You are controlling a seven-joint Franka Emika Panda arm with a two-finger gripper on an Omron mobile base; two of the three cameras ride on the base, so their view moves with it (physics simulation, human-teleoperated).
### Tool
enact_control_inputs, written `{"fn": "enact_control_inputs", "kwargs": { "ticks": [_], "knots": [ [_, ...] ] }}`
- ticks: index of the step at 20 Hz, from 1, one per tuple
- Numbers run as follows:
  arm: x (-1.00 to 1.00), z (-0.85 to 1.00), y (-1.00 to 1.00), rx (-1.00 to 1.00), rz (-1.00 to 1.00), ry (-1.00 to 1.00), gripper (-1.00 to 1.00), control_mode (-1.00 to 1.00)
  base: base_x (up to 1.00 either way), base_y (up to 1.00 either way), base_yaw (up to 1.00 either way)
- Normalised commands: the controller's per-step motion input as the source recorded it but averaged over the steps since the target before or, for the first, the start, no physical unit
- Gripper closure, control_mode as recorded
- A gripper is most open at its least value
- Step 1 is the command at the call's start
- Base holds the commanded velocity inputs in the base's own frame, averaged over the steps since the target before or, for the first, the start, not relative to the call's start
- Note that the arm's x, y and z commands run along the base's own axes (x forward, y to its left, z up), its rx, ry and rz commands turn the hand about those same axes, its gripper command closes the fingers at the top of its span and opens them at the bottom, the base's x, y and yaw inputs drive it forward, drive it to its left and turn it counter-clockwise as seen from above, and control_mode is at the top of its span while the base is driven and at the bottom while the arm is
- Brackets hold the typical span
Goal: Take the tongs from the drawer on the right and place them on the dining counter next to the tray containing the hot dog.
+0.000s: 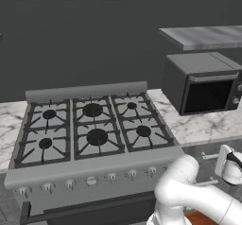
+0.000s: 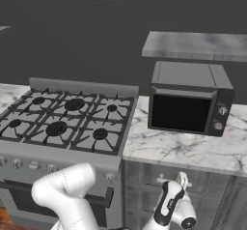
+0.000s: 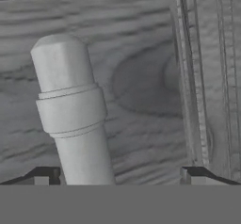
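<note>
Hand (image 3: 117, 173): in the hand view its two dark fingertips sit far apart at the bottom corners, so the jaws stand wide, holding nothing. Between the tips, nearer the left one, the end of a pale cylindrical drawer handle (image 3: 70, 110) rises close to the camera; I cannot tell whether it touches either finger. Behind the handle lies the grey wood-grain drawer front (image 3: 141, 77), with a vertical seam to the right.

In the right base view the hand (image 2: 182, 179) is low against the cabinet face, at the light handle of the drawer (image 2: 193, 181) below the marble bench (image 2: 183, 149). The drawer front appears flush with its neighbours; the tongs cannot be seen.

On the bench stands a dark microwave (image 2: 188, 98), door facing forward. Just beside it on the left is a six-burner gas stove (image 1: 92, 127) with a row of knobs along its front edge. Farther back, above the microwave, a grey marble shelf (image 2: 195, 45) projects from the dark wall.
</note>
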Motion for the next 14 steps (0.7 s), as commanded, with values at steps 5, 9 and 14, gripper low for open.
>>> {"fn": "enact_control_inputs", "kwargs": {
  "ticks": [5,9,14],
  "knots": [
    [0.0,-0.02,0.0,0.0,0.0,0.0,1.0,-1.0,0.0,0.0,0.0],
    [0.0,0.0,0.0,0.0,0.0,0.0,1.0,-1.0,0.0,0.0,0.0],
    [0.0,0.0,0.0,0.0,0.0,0.0,1.0,-1.0,0.0,0.0,0.0]
  ]
}}
